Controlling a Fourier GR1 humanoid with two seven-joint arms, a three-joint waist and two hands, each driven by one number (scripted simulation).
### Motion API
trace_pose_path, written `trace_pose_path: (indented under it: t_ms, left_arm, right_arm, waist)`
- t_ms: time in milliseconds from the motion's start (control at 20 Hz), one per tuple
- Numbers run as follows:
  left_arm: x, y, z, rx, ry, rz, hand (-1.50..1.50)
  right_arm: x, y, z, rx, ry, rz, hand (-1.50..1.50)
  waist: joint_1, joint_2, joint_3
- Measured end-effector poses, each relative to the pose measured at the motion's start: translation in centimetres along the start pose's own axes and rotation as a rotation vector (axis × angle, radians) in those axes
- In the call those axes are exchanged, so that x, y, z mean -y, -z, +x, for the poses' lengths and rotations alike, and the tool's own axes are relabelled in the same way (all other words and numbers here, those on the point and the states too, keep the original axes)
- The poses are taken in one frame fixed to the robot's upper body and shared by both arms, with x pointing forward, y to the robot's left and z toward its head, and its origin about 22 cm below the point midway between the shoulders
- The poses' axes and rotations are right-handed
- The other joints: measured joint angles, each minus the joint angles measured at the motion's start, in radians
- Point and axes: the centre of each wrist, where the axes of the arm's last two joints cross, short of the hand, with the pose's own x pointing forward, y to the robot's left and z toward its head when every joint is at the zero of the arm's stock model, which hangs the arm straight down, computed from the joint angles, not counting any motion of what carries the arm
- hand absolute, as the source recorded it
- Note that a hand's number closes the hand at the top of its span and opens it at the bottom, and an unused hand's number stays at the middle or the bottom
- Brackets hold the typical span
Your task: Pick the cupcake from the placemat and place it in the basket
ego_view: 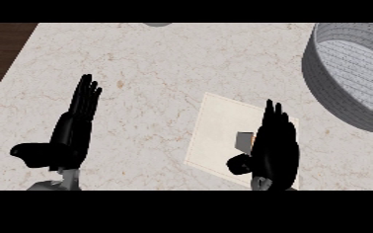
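Right hand (275,145) over the placemat (218,128), fingers straight and together, thumb out, nothing held. Cupcake (244,139) sits on the mat just beside its palm, mostly hidden. Basket (320,74) stands at far right. Left hand (73,126) rests open at left.

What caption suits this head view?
Right hand beside cupcake on placemat; basket waits, left hand rests open.

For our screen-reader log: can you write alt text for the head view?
The robot's black right hand, fingers straight, hovers over a pale square placemat, mostly hiding a small cupcake. A round grey woven basket sits at the far right of the marble counter; the black left hand rests open at left.
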Motion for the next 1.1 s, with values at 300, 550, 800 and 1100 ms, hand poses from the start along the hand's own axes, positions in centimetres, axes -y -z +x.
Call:
trace_pose_path:
  t_ms: [300, 550, 800, 1100]
  left_arm:
    - [0.0, -0.2, 0.3, -0.002, -0.007, 0.004, 0.0]
    - [-0.1, -0.2, 0.5, 0.0, -0.005, 0.004, 0.0]
    - [-0.2, 0.2, 0.5, -0.004, -0.005, 0.005, 0.0]
    - [-0.3, 0.0, -0.1, 0.0, -0.005, 0.005, 0.0]
  right_arm:
    - [-0.3, 0.5, -0.1, -0.018, 0.003, 0.013, -1.5]
    - [-1.3, 1.0, -0.2, -0.036, -0.008, 0.046, -1.5]
    - [-2.0, 1.2, -0.3, -0.043, -0.01, 0.072, -1.5]
    - [-3.2, 1.0, -0.5, -0.043, -0.018, 0.093, -1.5]
  waist:
    - [-0.001, -0.001, 0.0]
    - [0.0, 0.0, 0.001]
    - [-0.003, 0.0, 0.001]
    - [-0.002, 0.001, 0.001]
